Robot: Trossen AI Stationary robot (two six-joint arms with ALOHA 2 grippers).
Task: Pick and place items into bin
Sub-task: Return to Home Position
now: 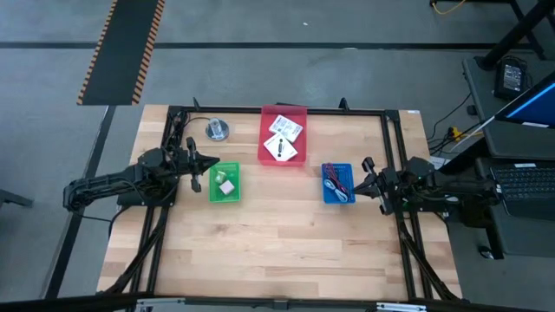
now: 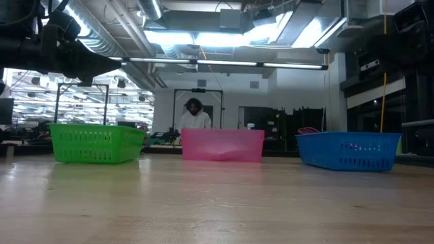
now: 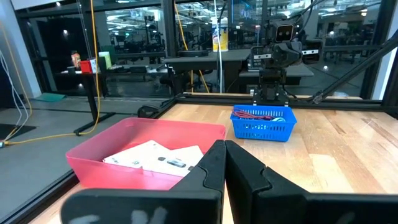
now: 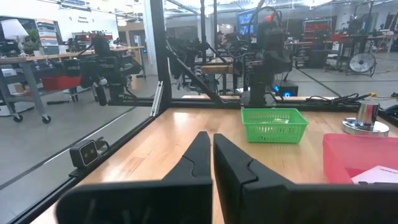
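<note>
Two white printed cards (image 1: 283,137) lie in the red bin (image 1: 268,149); they also show in the left wrist view (image 3: 155,157). Thin cables (image 1: 336,180) lie in the blue bin (image 1: 327,196). Small cubes (image 1: 225,184) lie in the green bin (image 1: 213,192). My left gripper (image 1: 211,165) is shut and empty, above the table at the green bin's left side; it also shows in the left wrist view (image 3: 224,145). My right gripper (image 1: 361,185) is shut and empty, just right of the blue bin; it also shows in the right wrist view (image 4: 212,137).
A round silver disc (image 1: 217,130) stands on the table behind the green bin, left of the red bin. A black frame (image 1: 392,147) runs round the table's edges. The near half of the wooden table (image 1: 277,251) is bare. A person (image 2: 195,114) stands in the room far behind the table.
</note>
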